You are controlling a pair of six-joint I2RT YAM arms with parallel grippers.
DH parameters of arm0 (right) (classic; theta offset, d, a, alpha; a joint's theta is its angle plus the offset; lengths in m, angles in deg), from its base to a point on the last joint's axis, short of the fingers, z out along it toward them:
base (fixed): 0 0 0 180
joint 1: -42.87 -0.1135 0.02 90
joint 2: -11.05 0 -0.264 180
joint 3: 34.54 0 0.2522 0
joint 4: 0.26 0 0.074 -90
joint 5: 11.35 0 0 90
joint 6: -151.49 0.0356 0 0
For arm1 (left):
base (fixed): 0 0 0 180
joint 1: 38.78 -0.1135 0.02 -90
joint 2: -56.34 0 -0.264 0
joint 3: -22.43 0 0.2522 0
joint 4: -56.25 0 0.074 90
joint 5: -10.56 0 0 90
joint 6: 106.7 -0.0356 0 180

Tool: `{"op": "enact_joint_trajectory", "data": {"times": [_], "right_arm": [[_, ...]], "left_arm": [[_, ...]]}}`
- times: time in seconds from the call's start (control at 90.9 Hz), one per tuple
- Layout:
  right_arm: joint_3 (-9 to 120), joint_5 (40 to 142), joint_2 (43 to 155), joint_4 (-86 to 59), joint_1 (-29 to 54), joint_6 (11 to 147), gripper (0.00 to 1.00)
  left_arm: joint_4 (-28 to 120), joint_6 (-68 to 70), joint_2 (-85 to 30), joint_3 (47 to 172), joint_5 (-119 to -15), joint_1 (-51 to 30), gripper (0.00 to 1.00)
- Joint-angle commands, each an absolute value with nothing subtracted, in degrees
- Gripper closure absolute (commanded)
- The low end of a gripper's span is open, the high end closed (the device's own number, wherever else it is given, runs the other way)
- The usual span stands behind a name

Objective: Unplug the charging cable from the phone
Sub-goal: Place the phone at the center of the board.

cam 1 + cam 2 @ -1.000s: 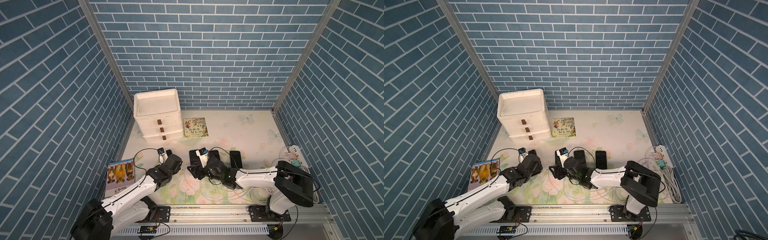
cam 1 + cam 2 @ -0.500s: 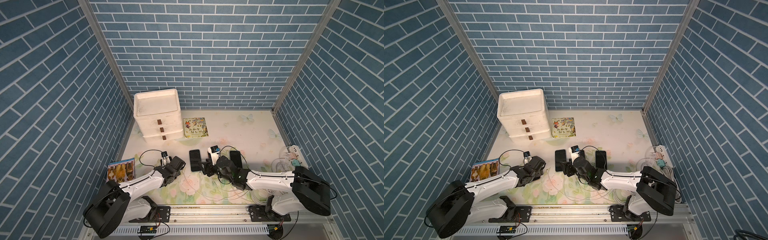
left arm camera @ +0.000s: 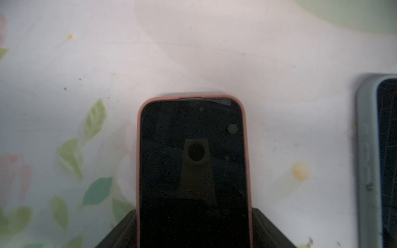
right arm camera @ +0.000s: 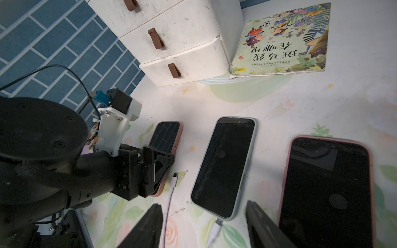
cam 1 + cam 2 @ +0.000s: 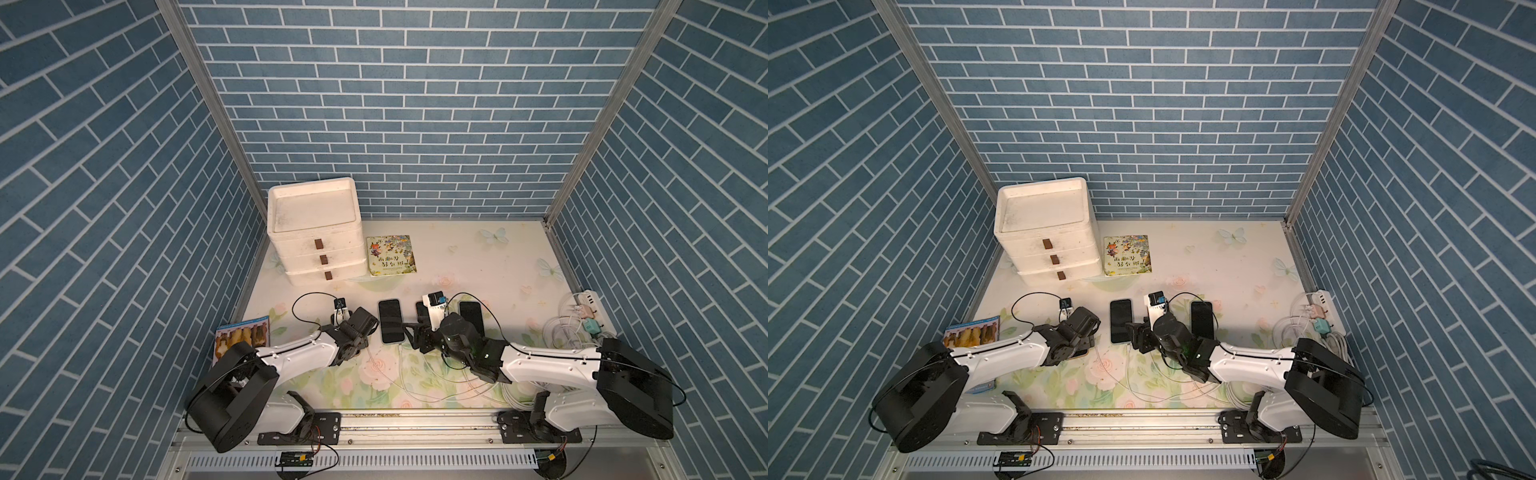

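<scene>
The blue-cased phone [image 4: 223, 165] lies flat, its long axis pointing away from the robot. The cable [image 4: 216, 228] lies unplugged just off its near end, inside your spread right hand [image 4: 204, 204]. Your left hand [image 3: 194, 212] straddles the pink phone [image 3: 193, 150]; grip unclear.

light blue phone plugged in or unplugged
Unplugged: a white connector lies just outside the bottom edge of the light blue phone; another cable end lies loose.
</scene>
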State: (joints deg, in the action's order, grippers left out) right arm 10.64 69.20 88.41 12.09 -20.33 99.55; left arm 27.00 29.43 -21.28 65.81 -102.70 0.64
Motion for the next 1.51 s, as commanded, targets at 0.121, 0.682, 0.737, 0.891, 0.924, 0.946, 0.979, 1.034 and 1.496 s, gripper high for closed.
{"op": "enact_joint_trajectory", "data": {"times": [0.121, 0.682, 0.737, 0.891, 0.924, 0.946, 0.979, 1.034, 1.496], "right_arm": [[10.1, 68.2, 86.2, 11.5, -19.6, 98.7, 0.33], [9.8, 68.5, 85.0, 10.6, -18.9, 98.9, 0.32], [9.9, 68.6, 85.0, 10.3, -18.8, 98.8, 0.31], [10.3, 68.7, 85.0, 9.8, -18.5, 98.7, 0.27], [10.4, 68.7, 85.0, 9.7, -18.4, 98.7, 0.24], [10.4, 68.6, 85.0, 9.5, -18.5, 98.7, 0.22], [10.5, 68.7, 85.1, 9.3, -18.3, 98.6, 0.19], [10.8, 68.7, 84.9, 9.0, -18.3, 98.5, 0.16], [11.9, 65.5, 80.1, 2.2, -17.4, 97.4, 0.01]], "left_arm": [[29.2, 27.9, -23.1, 66.5, -100.7, 2.0, 1.00], [31.2, 26.8, -25.0, 66.9, -101.0, 2.3, 1.00], [30.9, 26.9, -24.7, 66.7, -101.0, 2.3, 1.00], [31.0, 27.0, -24.1, 66.5, -100.9, 2.3, 0.95], [30.9, 27.0, -24.1, 66.5, -100.9, 2.3, 0.86], [30.9, 27.1, -24.2, 66.6, -100.9, 2.3, 0.79], [31.0, 27.0, -24.2, 66.6, -100.9, 2.3, 0.71], [31.2, 26.9, -24.3, 66.7, -101.0, 2.3, 0.60], [26.7, 27.5, -19.7, 70.4, -106.8, 2.3, 0.00]]}}
